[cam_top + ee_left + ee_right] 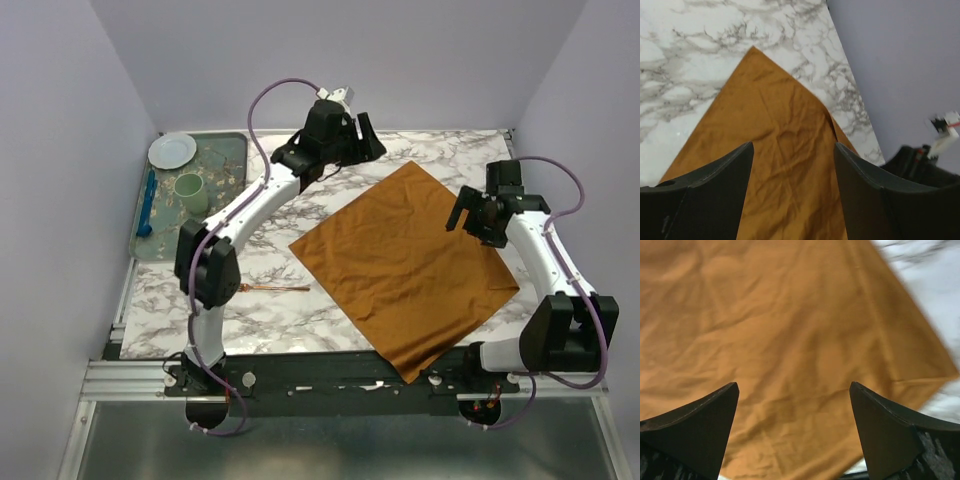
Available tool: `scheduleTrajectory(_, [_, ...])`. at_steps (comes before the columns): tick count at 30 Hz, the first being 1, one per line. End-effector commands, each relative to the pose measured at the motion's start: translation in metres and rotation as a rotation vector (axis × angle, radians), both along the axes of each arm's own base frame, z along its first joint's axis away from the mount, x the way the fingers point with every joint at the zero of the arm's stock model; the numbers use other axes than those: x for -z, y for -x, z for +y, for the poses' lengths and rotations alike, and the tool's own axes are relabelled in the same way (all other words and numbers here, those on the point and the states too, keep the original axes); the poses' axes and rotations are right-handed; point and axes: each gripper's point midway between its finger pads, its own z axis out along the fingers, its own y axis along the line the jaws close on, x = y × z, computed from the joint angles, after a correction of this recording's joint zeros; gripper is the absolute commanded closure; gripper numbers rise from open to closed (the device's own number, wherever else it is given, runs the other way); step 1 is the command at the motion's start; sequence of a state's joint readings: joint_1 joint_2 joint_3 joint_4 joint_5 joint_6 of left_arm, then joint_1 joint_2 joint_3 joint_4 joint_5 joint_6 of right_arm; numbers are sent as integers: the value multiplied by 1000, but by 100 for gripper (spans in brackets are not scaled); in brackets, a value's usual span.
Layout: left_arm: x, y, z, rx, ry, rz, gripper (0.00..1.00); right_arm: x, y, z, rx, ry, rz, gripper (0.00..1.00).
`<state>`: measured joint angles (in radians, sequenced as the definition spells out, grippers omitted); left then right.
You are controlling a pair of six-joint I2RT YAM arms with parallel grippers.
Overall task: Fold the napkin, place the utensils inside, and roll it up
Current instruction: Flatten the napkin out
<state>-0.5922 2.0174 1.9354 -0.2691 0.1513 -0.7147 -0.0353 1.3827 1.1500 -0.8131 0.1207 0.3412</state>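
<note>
- The top camera sits high behind both arm bases, looking down and forward over the whole bench (270,320) from a good way off.
- The left wrist camera looks out between the fingers of the left end effector (792,150), high over the napkin (780,135), with a wall at its right.
- The right wrist camera looks past the right end effector (792,390), closer, with cloth nearly filling the view.
- All three views share the napkin.

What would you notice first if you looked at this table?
The big rust-orange napkin, spread like a diamond on the marble table, grabs the eye first. The left arm's fingers hang open over its far corner, the right arm's fingers over its right side. A thin copper fork lies alone left of it.
</note>
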Motion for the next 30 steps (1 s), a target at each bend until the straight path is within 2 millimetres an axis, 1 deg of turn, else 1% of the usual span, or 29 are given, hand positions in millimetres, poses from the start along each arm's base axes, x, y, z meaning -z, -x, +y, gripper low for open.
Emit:
scheduleTrajectory(1, [90, 76, 14, 88, -219, 176, 35, 11, -9, 55, -75, -262, -70, 0])
scheduleTrajectory(2, [90, 82, 21, 68, -241, 165, 37, 18, -10, 52, -75, -245, -50, 0])
scheduleTrajectory(3, [119, 96, 29, 67, -286, 210, 38, 21, -11, 50, -74, -233, -44, 0])
scheduleTrajectory(4, [128, 101, 34, 64, -298, 220, 42, 24, -12, 47, -72, -220, -41, 0])
scheduleTrajectory(5, [134, 105, 36, 67, -299, 221, 44, 30, -15, 41, -45, -192, -40, 0])
scheduleTrajectory(6, [154, 112, 43, 66, -327, 253, 45, 31, -17, 37, -30, -175, -43, 0])
scheduleTrajectory(7, [163, 114, 46, 61, -346, 262, 49, 34, -20, 35, -24, -163, -35, 0])
scheduleTrajectory(8, [173, 114, 49, 56, -363, 269, 50, 31, -25, 32, -37, -153, -42, 0])
scheduleTrajectory(9, [186, 117, 53, 51, -382, 287, 50, 38, -28, 29, -30, -149, -23, 0])
scheduleTrajectory(10, [192, 115, 57, 32, -398, 294, 51, 40, -31, 28, -26, -147, -18, 0])
scheduleTrajectory(11, [205, 114, 60, 19, -417, 319, 51, 42, -34, 25, -22, -149, -14, 0])
scheduleTrajectory(12, [211, 112, 60, 9, -418, 329, 51, 48, -38, 24, -18, -149, 4, 0])
scheduleTrajectory(13, [216, 110, 61, 0, -425, 342, 54, 51, -41, 23, -10, -149, 11, 0])
scheduleTrajectory(14, [228, 108, 65, -13, -437, 370, 55, 54, -43, 23, -14, -154, 19, 0])
scheduleTrajectory(15, [230, 104, 66, -28, -425, 384, 55, 53, -48, 24, -22, -158, 13, 1])
scheduleTrajectory(16, [233, 102, 68, -37, -420, 396, 55, 61, -49, 25, -26, -163, 33, 2])
scheduleTrajectory(19, [242, 92, 83, -98, -400, 431, 53, 68, -53, 26, -45, -161, 46, 2])
scheduleTrajectory(20, [249, 91, 86, -103, -392, 451, 52, 69, -55, 27, -66, -162, 44, 2])
scheduleTrajectory(21, [250, 82, 94, -126, -377, 462, 52, 70, -56, 28, -85, -167, 46, 2])
scheduleTrajectory(22, [254, 79, 97, -136, -370, 478, 52, 70, -58, 30, -100, -173, 47, 2])
scheduleTrajectory(23, [265, 77, 101, -148, -362, 515, 52, 70, -61, 31, -111, -174, 49, 2])
scheduleTrajectory(25, [270, 67, 109, -158, -319, 554, 52, 69, -63, 29, -108, -164, 47, 1])
scheduleTrajectory(26, [279, 65, 111, -167, -306, 586, 52, 67, -66, 28, -110, -161, 41, 1])
scheduleTrajectory(27, [278, 61, 110, -163, -286, 596, 52, 66, -68, 27, -108, -156, 36, 1])
scheduleTrajectory(28, [281, 55, 116, -180, -273, 610, 51, 66, -70, 26, -107, -151, 35, 0])
scheduleTrajectory(29, [289, 52, 118, -189, -267, 629, 51, 67, -70, 25, -112, -145, 42, 0])
scheduleTrajectory(30, [283, 41, 116, -192, -245, 614, 51, 67, -75, 24, -113, -138, 42, 0])
